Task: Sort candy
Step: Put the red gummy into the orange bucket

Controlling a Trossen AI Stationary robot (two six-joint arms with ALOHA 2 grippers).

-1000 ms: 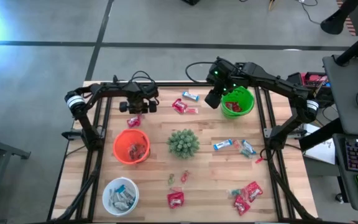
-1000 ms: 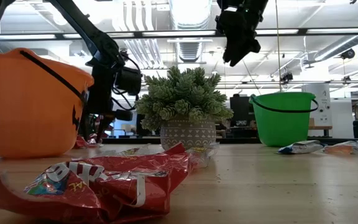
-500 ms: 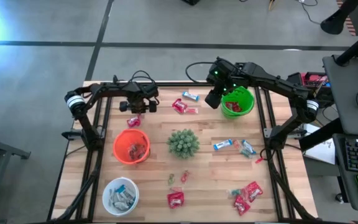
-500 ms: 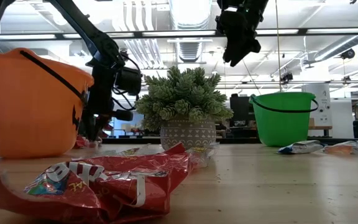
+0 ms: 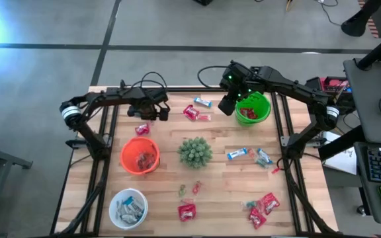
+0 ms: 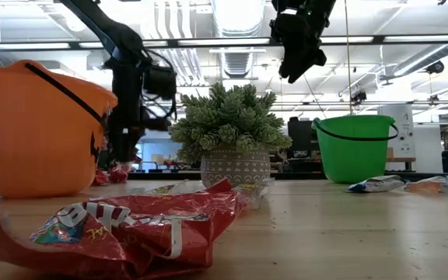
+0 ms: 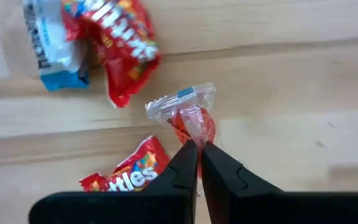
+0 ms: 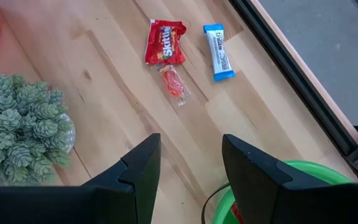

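Note:
My left gripper [image 5: 143,121] points down near the far left of the table, beyond the orange bowl [image 5: 139,156], and is shut on a small red candy in a clear wrapper [image 7: 188,115]. In the low view the candy [image 6: 118,173] hangs under the fingers, just above the wood. A red packet [image 7: 132,175] lies right beside it. My right gripper [image 5: 227,104] hovers open, high beside the green bowl [image 5: 253,108]. Below it lie a red packet [image 8: 164,41], a red clear-wrapped candy [image 8: 174,83] and a blue-and-white bar [image 8: 219,53]. My left gripper pinches one end of the candy's clear wrapper [image 7: 194,134] between its two fingertips. The fingers come from above, pointing down. The rest of the wrapper and the red sweet stick out past the tips, a little clear of the table.
A spiky green plant [image 5: 194,152] stands mid-table. A white bowl [image 5: 128,207] with blue-and-white bars sits at the near left. More candy lies scattered: bars [image 5: 238,154] right of the plant, red packets [image 5: 262,208] near right, one [image 5: 186,211] near centre. Black frame rails run along both sides.
My left gripper has shut on the clear-wrapped red candy, then risen a little and rolled slightly about its own axis. The candy has come up off the table with it. The red packet beside it has stayed put.

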